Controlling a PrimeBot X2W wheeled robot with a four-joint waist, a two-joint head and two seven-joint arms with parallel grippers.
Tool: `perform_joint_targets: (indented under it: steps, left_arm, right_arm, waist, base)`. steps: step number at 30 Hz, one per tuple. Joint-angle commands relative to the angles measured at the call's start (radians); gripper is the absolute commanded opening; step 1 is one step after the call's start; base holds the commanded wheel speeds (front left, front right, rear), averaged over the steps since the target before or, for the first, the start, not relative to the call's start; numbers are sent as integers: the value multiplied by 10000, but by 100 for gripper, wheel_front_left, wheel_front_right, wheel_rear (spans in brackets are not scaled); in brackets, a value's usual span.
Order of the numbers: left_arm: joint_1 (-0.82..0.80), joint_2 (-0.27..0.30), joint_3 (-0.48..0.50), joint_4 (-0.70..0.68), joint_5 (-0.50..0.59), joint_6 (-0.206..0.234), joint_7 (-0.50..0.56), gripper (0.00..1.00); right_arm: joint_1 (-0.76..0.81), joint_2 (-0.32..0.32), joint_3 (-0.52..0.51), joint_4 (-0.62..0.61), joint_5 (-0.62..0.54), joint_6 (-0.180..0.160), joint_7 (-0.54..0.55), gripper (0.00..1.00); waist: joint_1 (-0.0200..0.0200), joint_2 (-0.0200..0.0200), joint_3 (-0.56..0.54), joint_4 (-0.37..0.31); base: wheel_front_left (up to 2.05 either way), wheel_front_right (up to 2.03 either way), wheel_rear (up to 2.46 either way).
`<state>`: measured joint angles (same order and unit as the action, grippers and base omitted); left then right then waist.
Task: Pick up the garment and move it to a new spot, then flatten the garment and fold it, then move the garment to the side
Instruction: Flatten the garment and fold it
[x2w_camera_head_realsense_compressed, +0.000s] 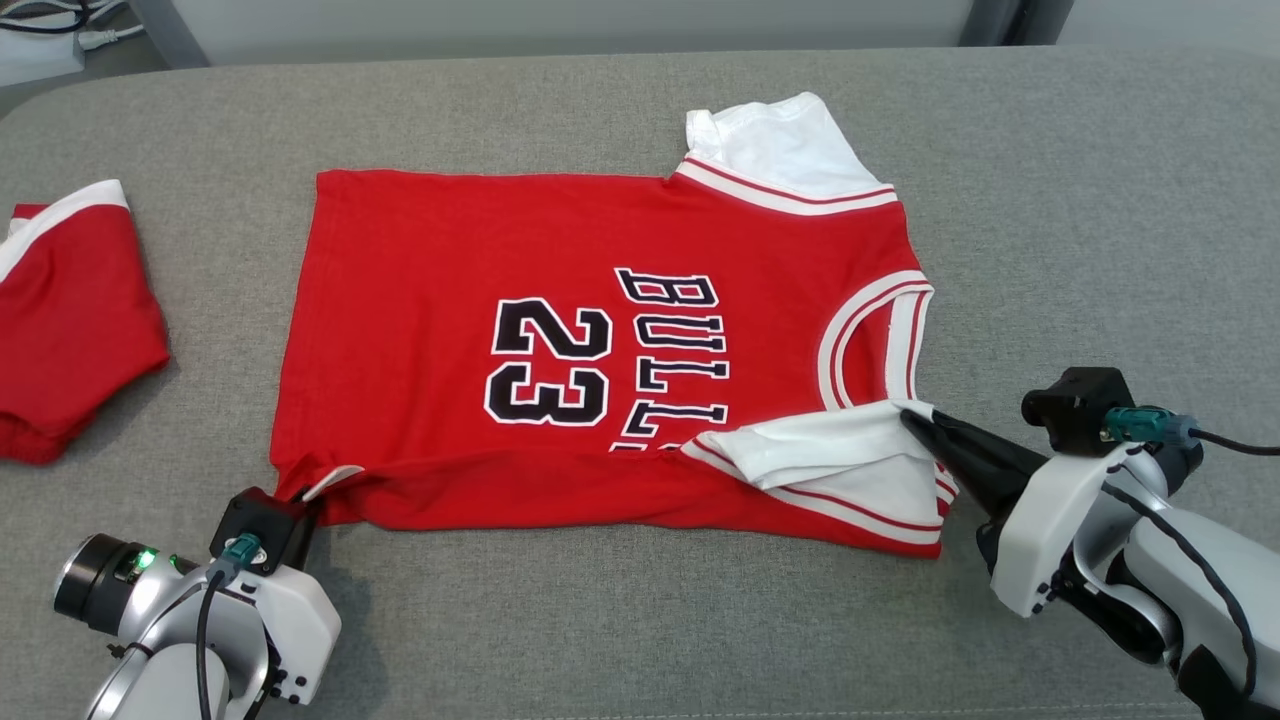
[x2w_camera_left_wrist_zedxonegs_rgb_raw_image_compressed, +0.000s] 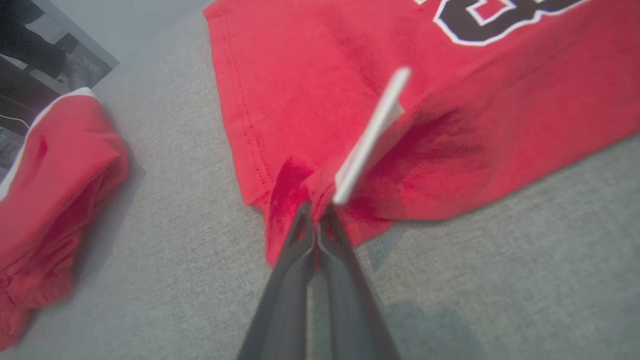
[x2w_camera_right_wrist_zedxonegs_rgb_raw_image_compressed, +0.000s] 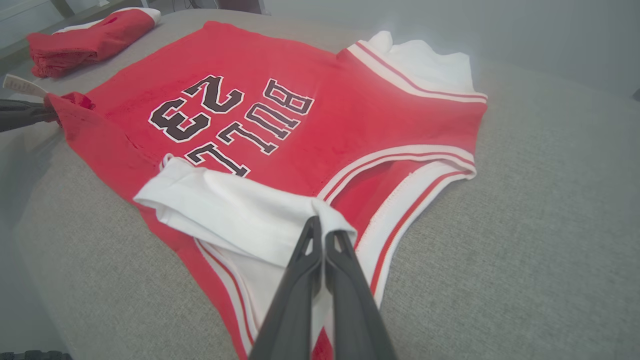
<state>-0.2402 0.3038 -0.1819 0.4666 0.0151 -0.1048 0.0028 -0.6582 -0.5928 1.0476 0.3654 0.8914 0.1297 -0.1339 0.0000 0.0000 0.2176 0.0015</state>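
The garment (x2w_camera_head_realsense_compressed: 450, 260) is a red jersey with white sleeves and black "BULLS 23" lettering, spread on the grey cushion. Its near long edge is lifted and folded over. My left gripper (x2w_camera_head_realsense_compressed: 300, 497) is shut on the garment's bottom near corner (x2w_camera_left_wrist_zedxonegs_rgb_raw_image_compressed: 295, 195), beside a white tag (x2w_camera_left_wrist_zedxonegs_rgb_raw_image_compressed: 370, 135). My right gripper (x2w_camera_head_realsense_compressed: 905, 412) is shut on the near white sleeve (x2w_camera_right_wrist_zedxonegs_rgb_raw_image_compressed: 240, 205), holding it doubled over onto the red front. In the right wrist view the left gripper's dark fingers (x2w_camera_right_wrist_zedxonegs_rgb_raw_image_compressed: 25, 112) pinch the bottom near corner. The far sleeve (x2w_camera_head_realsense_compressed: 775, 140) lies flat at the top.
A second red garment with white trim (x2w_camera_head_realsense_compressed: 70, 310) lies bunched at the cushion's left edge, also in the left wrist view as a red garment (x2w_camera_left_wrist_zedxonegs_rgb_raw_image_compressed: 50, 200). Bare grey cushion (x2w_camera_head_realsense_compressed: 640, 620) runs along the front between my arms. A cable lies on the floor at far left (x2w_camera_head_realsense_compressed: 60, 30).
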Motion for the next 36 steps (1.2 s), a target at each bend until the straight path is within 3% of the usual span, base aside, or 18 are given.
perform_joint_targets:
  steps: [1, 24, 25, 26, 27, 28, 29, 30, 36]
  left_arm:
    - [-564, 339, 330, -25, 54, 48, 47, 0]
    - [-1465, 542, 151, -71, -47, 344, 520, 0]
    - [-1490, 517, 137, -76, -52, 378, 533, 16]
    - [-1506, 481, 127, -81, -69, 410, 538, 41]
    - [-1549, 505, 157, 43, -119, 402, 476, 100]
    - [-1601, 510, 171, 191, -167, 390, 408, 100]
    - [-1649, 493, 164, 319, -192, 392, 331, 100]
    - [-1685, 467, 148, 440, -207, 406, 268, 100]
    - [-1821, 356, 405, 929, -397, 897, -463, 100]
  right_arm:
    - [-187, -69, -11, 249, -266, 10, -182, 0]
    - [-1064, 817, 65, 2164, -367, 10, -910, 0]
    - [-1078, 871, 67, 2221, -349, 10, -929, 0]
    - [-1092, 926, 81, 2275, -335, 10, -942, 0]
    - [-1102, 985, 95, 2327, -289, 10, -940, 0]
    - [-1122, 1033, 118, 2383, -258, 10, -936, 0]
    - [-1143, 1073, 108, 2442, -229, 10, -954, 44]
    - [-1161, 1103, 102, 2496, -223, 10, -979, 96]
    - [-1193, 1045, -285, 2814, -265, 10, -1167, 100]
  waist:
    - [0, 0, 106, 40]
    - [0, 0, 440, 87]
    - [0, 0, 443, 78]
    - [0, 0, 448, 69]
    - [0, 0, 470, 56]
    - [0, 0, 485, 46]
    - [0, 0, 491, 41]
    - [0, 0, 489, 44]
    - [0, 0, 386, 92]
  base:
    - [0, 0, 0]
    - [0, 0, 0]
    - [0, 0, 0]
    - [0, 0, 0]
    - [0, 0, 0]
    - [0, 0, 0]
    - [0, 0, 0]
    - [0, 0, 0]
    - [0, 0, 0]
